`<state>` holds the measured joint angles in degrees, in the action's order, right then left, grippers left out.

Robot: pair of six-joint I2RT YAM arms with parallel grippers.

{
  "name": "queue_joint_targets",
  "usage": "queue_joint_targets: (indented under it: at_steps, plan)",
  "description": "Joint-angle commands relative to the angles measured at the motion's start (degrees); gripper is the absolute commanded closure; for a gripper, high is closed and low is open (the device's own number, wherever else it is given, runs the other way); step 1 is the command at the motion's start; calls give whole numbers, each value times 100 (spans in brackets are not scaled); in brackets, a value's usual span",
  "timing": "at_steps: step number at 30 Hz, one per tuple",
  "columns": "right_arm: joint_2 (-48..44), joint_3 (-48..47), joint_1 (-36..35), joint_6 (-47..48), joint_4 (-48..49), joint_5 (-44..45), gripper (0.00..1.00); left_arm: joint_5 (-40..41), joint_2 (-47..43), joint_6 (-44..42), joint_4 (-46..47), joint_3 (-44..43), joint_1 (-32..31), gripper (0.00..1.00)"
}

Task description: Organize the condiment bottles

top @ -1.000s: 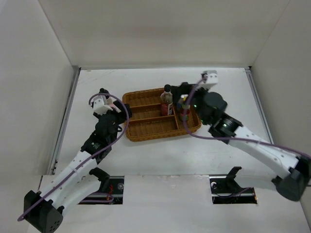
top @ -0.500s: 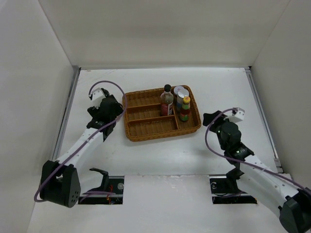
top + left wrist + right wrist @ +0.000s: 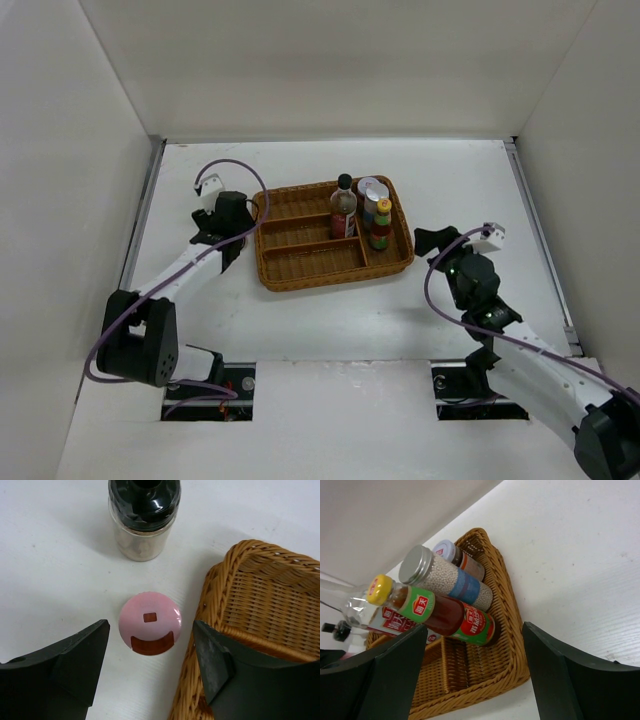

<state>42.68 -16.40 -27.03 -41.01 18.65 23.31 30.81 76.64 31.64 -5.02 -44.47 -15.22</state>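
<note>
the job looks a bit more than half done. in the top view the wicker tray sits mid-table, and three of the condiment bottles stand upright, crowded together at its 3 o'clock end: the tall dark-red bottle, the silver-lidded jar toward the 1 o'clock corner, and the yellow-capped bottle just at 6 o'clock of that jar. the right wrist view also shows a pale-lidded jar tucked behind the silver-lidded one, against the tray wall. two pieces remain outside the tray: the pink-capped jar stands on the bare table just beside the tray's outer wall, which lies at its 3 o'clock in the left wrist view, and the black-capped tan jar stands at its 12 o'clock, near but apart. both are hidden under the arm in the top view. the left tool hangs over the pink-capped jar with its fingers spread wide on either side of the cap, touching nothing, so this jar is likely the next to go in, with the tan jar after it. the right tool is also spread and empty, just off the tray's 3 o'clock edge, looking back at the filled end.
</note>
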Motion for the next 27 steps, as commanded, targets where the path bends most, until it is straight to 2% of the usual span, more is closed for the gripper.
queue_joint_targets:
  at_steps: [1, 2, 5, 7, 12, 15, 22, 27]
  plan:
    - [-172, 23, -26, -100, 464, -99, 16, 57, 122, -175, 396, -194, 138, 37]
    - [-181, 41, -26, -108, 464, -116, 16, 57, 166, -184, 431, -203, 156, 40]
    - [-207, 58, -26, -109, 464, -90, 16, 48, 141, -202, 440, -264, 138, 60]
    - [-207, 76, -26, -109, 464, -55, 16, 109, -157, -237, 379, -282, -10, 67]
    - [-128, 111, 0, -144, 490, -2, 16, 487, -1211, -500, -104, -509, -555, 68]
    - [-84, 172, -17, -144, 613, 103, 16, 391, -1415, -475, -219, -764, -985, 68]
    - [-58, 234, 18, -100, 648, 218, 16, 101, -345, -378, 184, -1590, -2014, 69]
    - [-75, 260, 18, -91, 613, 227, 16, 22, 386, -386, 387, -1916, -2314, 69]
